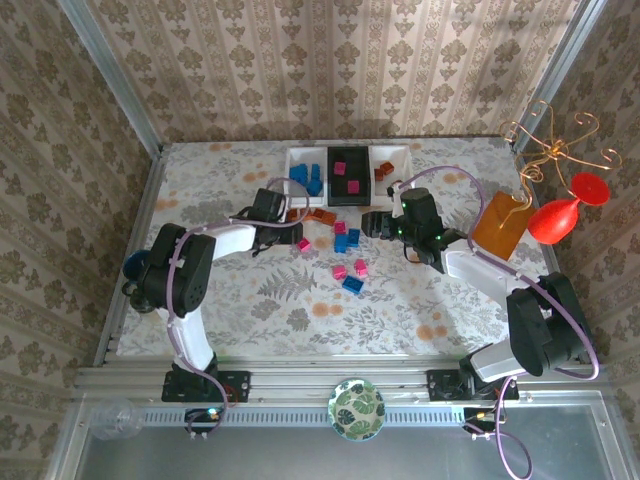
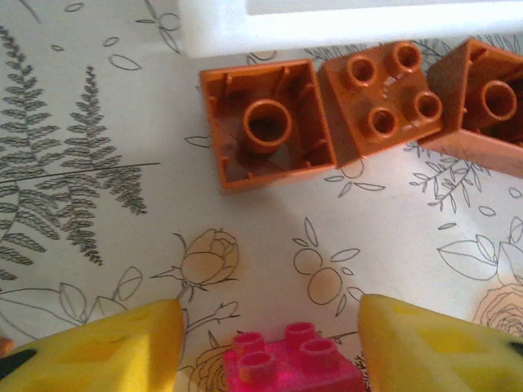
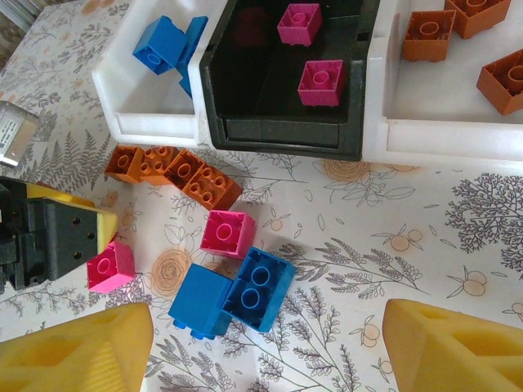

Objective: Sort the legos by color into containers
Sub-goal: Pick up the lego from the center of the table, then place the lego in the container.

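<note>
My left gripper [image 2: 270,343] is low over the cloth, its yellow fingers open on either side of a pink lego [image 2: 290,359], with a gap on each side. Just beyond it lie four orange legos [image 2: 265,122] in front of a white tray. In the top view the left gripper [image 1: 298,240] is left of the loose pile. My right gripper [image 3: 270,351] hangs open above two blue legos [image 3: 260,287] and a pink one [image 3: 229,233]. The three containers stand in a row: white with blue legos [image 1: 298,158], black with pink [image 1: 331,192], white with orange [image 1: 398,155].
More pink and blue legos [image 1: 353,285] lie scattered mid-table. A large flat orange block [image 1: 498,225], a red goblet [image 1: 560,215] and a gold wire stand [image 1: 555,150] sit at the right. A patterned dish [image 1: 357,408] rests on the near rail.
</note>
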